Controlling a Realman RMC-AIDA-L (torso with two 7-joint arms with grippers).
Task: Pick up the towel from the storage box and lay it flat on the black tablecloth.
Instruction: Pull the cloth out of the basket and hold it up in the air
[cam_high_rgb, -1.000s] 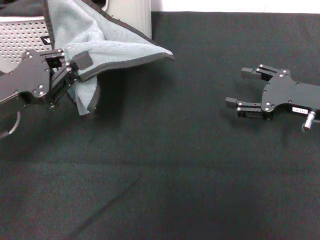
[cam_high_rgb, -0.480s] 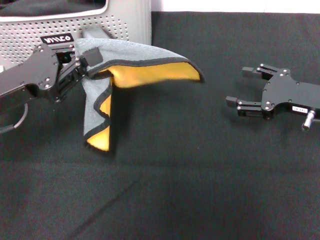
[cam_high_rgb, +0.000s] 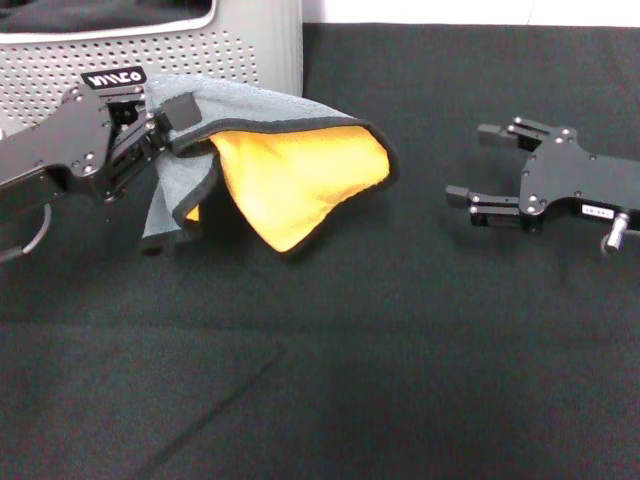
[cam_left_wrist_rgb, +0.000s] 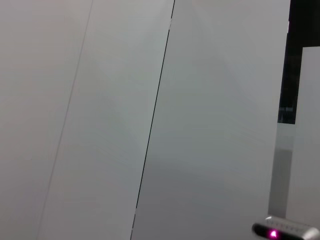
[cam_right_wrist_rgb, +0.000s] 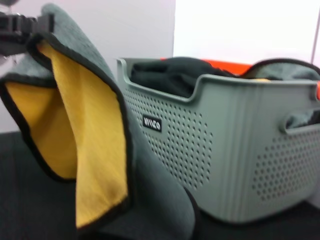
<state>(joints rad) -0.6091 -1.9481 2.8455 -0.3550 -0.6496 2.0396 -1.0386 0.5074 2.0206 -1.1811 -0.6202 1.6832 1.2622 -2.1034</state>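
My left gripper (cam_high_rgb: 172, 118) is shut on a corner of the towel (cam_high_rgb: 290, 175), in front of the storage box (cam_high_rgb: 240, 50). The towel hangs from it, grey side up, yellow-orange side showing underneath, black edging around, its lower part drooping onto the black tablecloth (cam_high_rgb: 350, 360). In the right wrist view the towel (cam_right_wrist_rgb: 90, 150) hangs beside the perforated grey storage box (cam_right_wrist_rgb: 225, 145) with its black label. My right gripper (cam_high_rgb: 475, 162) is open and empty, low over the tablecloth at the right.
The storage box holds several other cloths, dark and orange (cam_right_wrist_rgb: 170, 72). A pale wall rises behind the table. The left wrist view shows mostly pale wall panels (cam_left_wrist_rgb: 150, 120).
My left gripper still holds the towel in front of the box; the towel has swung open toward the right, showing more yellow. The right gripper has shifted only slightly.
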